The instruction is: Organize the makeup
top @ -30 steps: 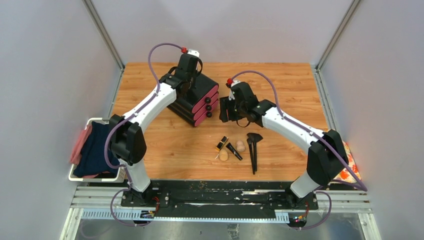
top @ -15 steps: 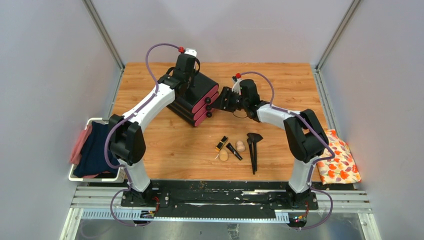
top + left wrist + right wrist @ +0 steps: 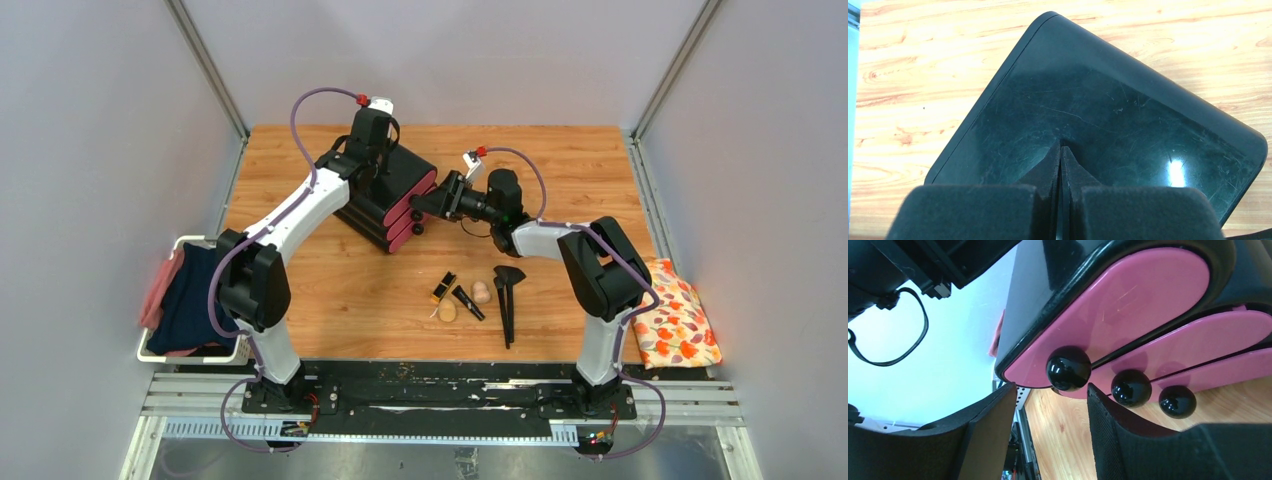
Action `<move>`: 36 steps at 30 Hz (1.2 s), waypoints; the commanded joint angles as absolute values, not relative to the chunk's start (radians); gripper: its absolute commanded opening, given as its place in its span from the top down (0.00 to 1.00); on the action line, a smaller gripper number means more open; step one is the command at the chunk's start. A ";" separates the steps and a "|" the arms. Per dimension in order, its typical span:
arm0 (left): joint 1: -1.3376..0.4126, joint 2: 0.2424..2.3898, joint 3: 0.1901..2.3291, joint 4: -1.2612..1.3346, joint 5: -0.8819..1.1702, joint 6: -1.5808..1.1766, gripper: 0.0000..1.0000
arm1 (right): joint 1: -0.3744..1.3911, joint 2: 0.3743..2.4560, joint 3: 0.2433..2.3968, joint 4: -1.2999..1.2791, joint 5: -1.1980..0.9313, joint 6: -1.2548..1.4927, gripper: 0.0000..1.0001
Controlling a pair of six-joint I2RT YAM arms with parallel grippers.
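Note:
The makeup lies on the table near the front: a black-and-gold case (image 3: 444, 287), a short black tube (image 3: 467, 302), two beige sponges (image 3: 481, 291) (image 3: 447, 311) and black long-handled brushes (image 3: 507, 300). My left gripper (image 3: 1060, 150) is shut and rests its tips on the black lid of the drawer box (image 3: 1108, 115). My right gripper (image 3: 1050, 392) is open, lying sideways just in front of the top pink drawer's black knob (image 3: 1068, 368); the knob sits at the gap between the fingers, untouched. In the top view the right gripper (image 3: 422, 203) is at the drawer fronts.
The black box with pink drawers (image 3: 395, 195) stands at the back middle. A white basket of dark and pink cloth (image 3: 185, 295) sits at the left edge. An orange floral cloth (image 3: 680, 325) lies at the right edge.
My right gripper swung from above the table to lie sideways and moved left up to the drawer knobs. The left gripper stayed on the box top.

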State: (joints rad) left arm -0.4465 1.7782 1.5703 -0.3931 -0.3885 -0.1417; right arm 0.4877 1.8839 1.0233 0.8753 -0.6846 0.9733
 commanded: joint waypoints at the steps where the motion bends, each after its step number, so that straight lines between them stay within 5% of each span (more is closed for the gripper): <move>1: -0.442 1.794 1.525 -0.473 -0.353 -0.156 1.00 | 0.472 1.923 1.051 0.938 -0.727 1.007 0.42; 12: -0.442 1.792 1.523 -0.474 -0.353 -0.156 1.00 | 0.472 1.994 1.159 0.896 -0.730 1.030 0.54; 21: -0.442 1.790 1.524 -0.477 -0.357 -0.154 1.00 | 0.471 1.939 1.109 0.843 -0.721 0.996 0.99; 36: -0.442 1.786 1.531 -0.488 -0.354 -0.159 1.00 | 0.464 1.731 0.950 0.665 -0.686 0.879 1.00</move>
